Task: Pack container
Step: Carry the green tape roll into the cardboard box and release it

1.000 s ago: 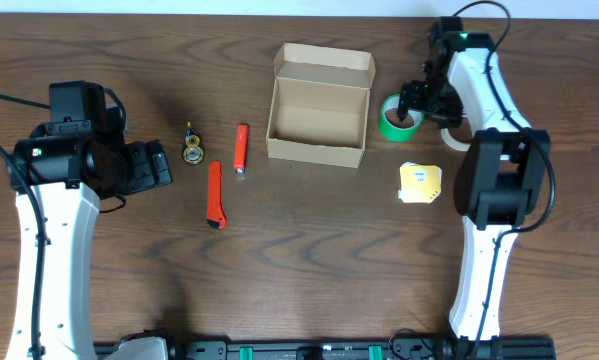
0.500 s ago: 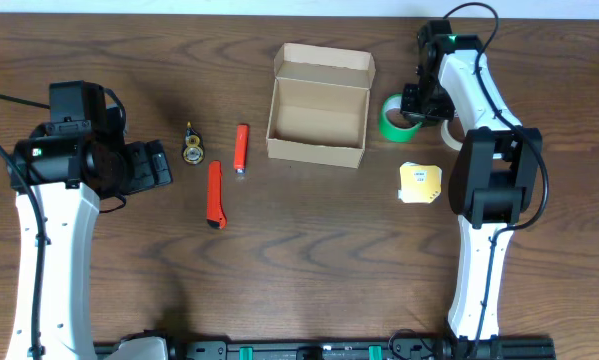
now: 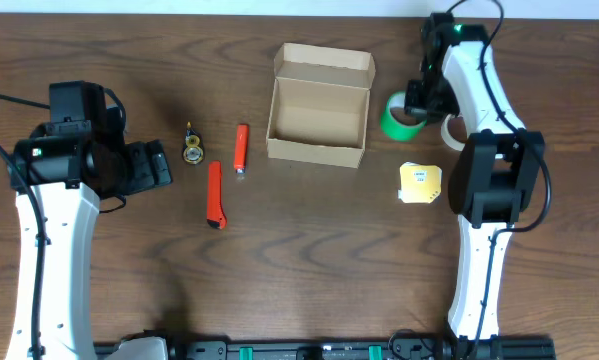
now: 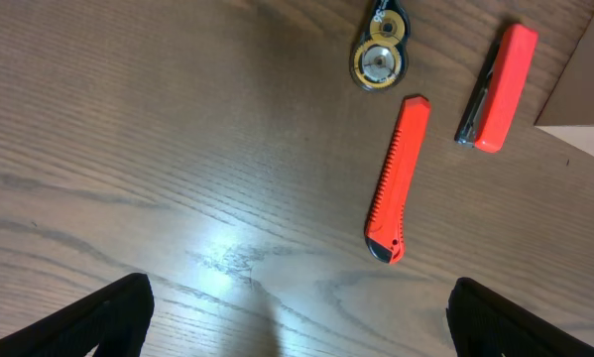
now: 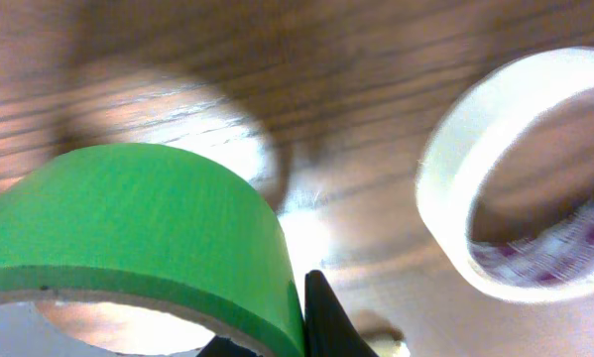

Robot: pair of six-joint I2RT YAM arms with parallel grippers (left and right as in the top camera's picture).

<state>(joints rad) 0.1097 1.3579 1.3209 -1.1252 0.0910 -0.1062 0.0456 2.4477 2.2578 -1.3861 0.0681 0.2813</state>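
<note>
Dark brown wooden bench [image 3: 299, 270] runs under everything, and the small rectangular brown cardboard box [image 3: 317, 110] stands toward its far edge, between the two arms, with its hinged flap lid thrown back and its inside bare. Just beside the box, on the right arm's side, is a green tape roll [image 3: 396, 118]. The right tool [image 3: 415, 108] is lifting it off the bench, and the wrist view shows the dark fingers [image 5: 321, 317] pressed together on the roll's wall, one inside the ring and one outside. A white tape roll [image 5: 534, 169] lies a little further from the box than the green one, close to it but apart. Nearer the robot from those rolls, and off the box's near right corner, lies a small flat yellow packet [image 3: 420, 182]. On the box's other side an orange stapler-shaped bar [image 3: 241, 148] lies close by. Beyond that are a long orange utility knife [image 3: 214, 195] and a small round black-and-gold tape dispenser [image 3: 191, 147]. The left tool [image 3: 159, 165] hangs further out from the box again, past the dispenser, with its fingers [image 4: 108, 317] spread wide and nothing between them.
</note>
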